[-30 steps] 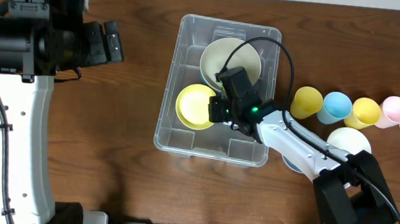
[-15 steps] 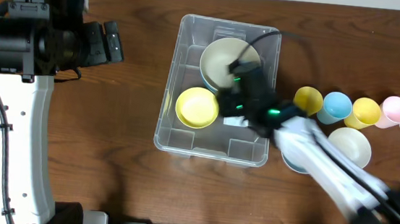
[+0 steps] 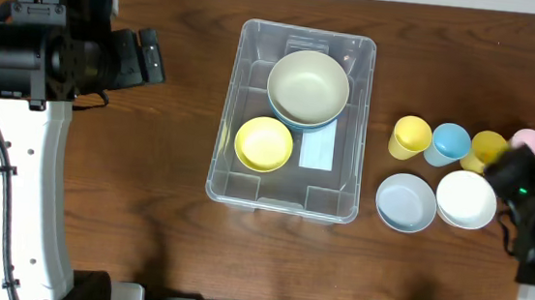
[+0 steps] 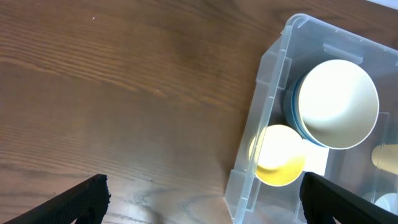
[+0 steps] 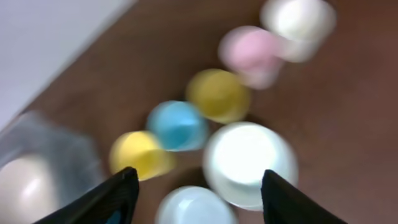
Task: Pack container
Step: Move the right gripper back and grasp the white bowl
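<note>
The clear container [image 3: 252, 79] stands at the table's centre, also seen in the left wrist view [image 4: 268, 93]. In it a cream bowl [image 3: 308, 84] rests on a blue one at the back, and a yellow bowl [image 3: 264, 143] lies front left beside the white label [image 3: 317, 151]. My right gripper [image 3: 512, 172] hovers blurred over the cups at the far right; its jaws are open and nothing is between them [image 5: 202, 199]. My left gripper [image 3: 149, 57] hangs wide open and empty left of the container [image 4: 205, 202].
A row of cups runs right of the container: yellow [image 3: 410, 137], blue [image 3: 451, 143], yellow [image 3: 487, 150], pink [image 3: 532, 144]. In front of them sit a pale blue bowl [image 3: 406, 202] and a white bowl [image 3: 466, 199]. The white wall borders the far table edge.
My right gripper has opened, left the yellow bowl in the container and swung out to the right above the cups. The left arm has not moved.
</note>
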{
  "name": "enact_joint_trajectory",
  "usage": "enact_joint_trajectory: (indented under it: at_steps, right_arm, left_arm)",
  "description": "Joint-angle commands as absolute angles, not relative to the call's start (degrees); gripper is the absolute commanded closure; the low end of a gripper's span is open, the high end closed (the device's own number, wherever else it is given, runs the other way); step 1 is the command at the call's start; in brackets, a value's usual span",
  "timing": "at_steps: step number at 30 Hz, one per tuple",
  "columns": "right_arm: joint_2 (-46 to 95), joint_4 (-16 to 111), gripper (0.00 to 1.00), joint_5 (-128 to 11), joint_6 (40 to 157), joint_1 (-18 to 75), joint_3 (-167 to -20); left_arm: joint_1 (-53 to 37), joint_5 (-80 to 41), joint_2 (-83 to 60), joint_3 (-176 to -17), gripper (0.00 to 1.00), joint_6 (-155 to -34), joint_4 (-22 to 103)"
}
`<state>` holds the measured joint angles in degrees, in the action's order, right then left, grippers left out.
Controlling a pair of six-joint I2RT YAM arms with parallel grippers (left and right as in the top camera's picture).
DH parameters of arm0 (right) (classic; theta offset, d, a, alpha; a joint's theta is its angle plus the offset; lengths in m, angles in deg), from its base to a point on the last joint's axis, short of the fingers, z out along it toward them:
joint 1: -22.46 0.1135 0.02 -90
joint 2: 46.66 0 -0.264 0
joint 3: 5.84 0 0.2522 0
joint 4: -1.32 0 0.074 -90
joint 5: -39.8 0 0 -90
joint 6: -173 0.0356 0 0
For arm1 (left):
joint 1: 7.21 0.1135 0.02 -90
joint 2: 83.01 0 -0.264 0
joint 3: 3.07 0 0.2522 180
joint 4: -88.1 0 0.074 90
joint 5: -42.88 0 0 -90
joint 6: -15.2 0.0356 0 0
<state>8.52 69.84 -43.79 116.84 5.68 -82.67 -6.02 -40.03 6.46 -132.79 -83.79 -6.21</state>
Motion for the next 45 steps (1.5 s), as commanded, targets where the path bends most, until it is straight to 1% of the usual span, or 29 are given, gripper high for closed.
enact_joint_trajectory:
  at_steps: [1,5,7,10,13,21,27,29,30,33,36,40,41,45]
  right_arm:
    - [11.5,71.7,0.35,-42.3,119.9,0.5,-80.1]
    - [16.2,70.8,0.36,-43.3,122.2,-2.1,-75.1]
    - [18.9,69.1,0.35,-43.6,122.6,-2.7,-72.9]
    - [23.0,66.6,0.30,-44.6,122.6,-3.3,-70.8]
    - [26.5,64.1,0.30,-44.4,122.6,-3.5,-69.3]
    - [32.6,60.4,0.32,-44.4,122.6,-3.5,-65.9]
    - [33.9,53.0,0.34,-43.9,123.2,-3.5,-59.4]
    - [33.9,50.3,0.37,-44.0,123.2,-3.5,-57.3]
    - [33.9,49.2,0.42,-44.0,123.2,-3.5,-56.6]
    - [33.9,48.1,0.58,-44.0,123.2,-3.5,-55.7]
    - [33.8,48.1,0.77,-44.0,123.2,-3.5,-55.9]
    - [32.2,50.7,0.96,-44.4,123.2,-3.5,-57.6]
    - [31.3,52.2,0.99,-44.5,123.2,-3.5,-58.4]
    - [25.9,60.6,0.99,-44.6,123.1,-3.4,-63.9]
  left_arm:
    - [-5.8,-40.7,6.5,-132.7,0.02,-83.6,-6.2]
    - [-5.8,-40.7,6.5,-132.7,0.02,-83.6,-6.2]
    - [-5.8,-40.7,6.5,-132.7,0.02,-83.6,-6.2]
    - [-5.8,-40.7,6.5,-132.7,0.02,-83.6,-6.2]
    - [-5.8,-40.7,6.5,-132.7,0.02,-83.6,-6.2]
    - [-5.8,-40.7,6.5,-132.7,0.02,-83.6,-6.2]
    - [-5.8,-40.7,6.5,-132.7,0.02,-83.6,-6.2]
    - [-5.8,-40.7,6.5,-132.7,0.02,-83.6,-6.2]
    - [-5.8,-40.7,6.5,-132.7,0.02,-83.6,-6.2]
    - [-5.8,-40.7,6.5,-132.7,0.02,-83.6,-6.2]
    - [-5.8,-40.7,6.5,-132.7,0.02,-83.6,-6.2]
    - [-5.8,-40.7,6.5,-132.7,0.02,-83.6,-6.2]
    - [-5.8,-40.7,6.5,-132.7,0.02,-83.6,-6.2]
    - [-5.8,-40.7,6.5,-132.7,0.02,-83.6,-6.2]
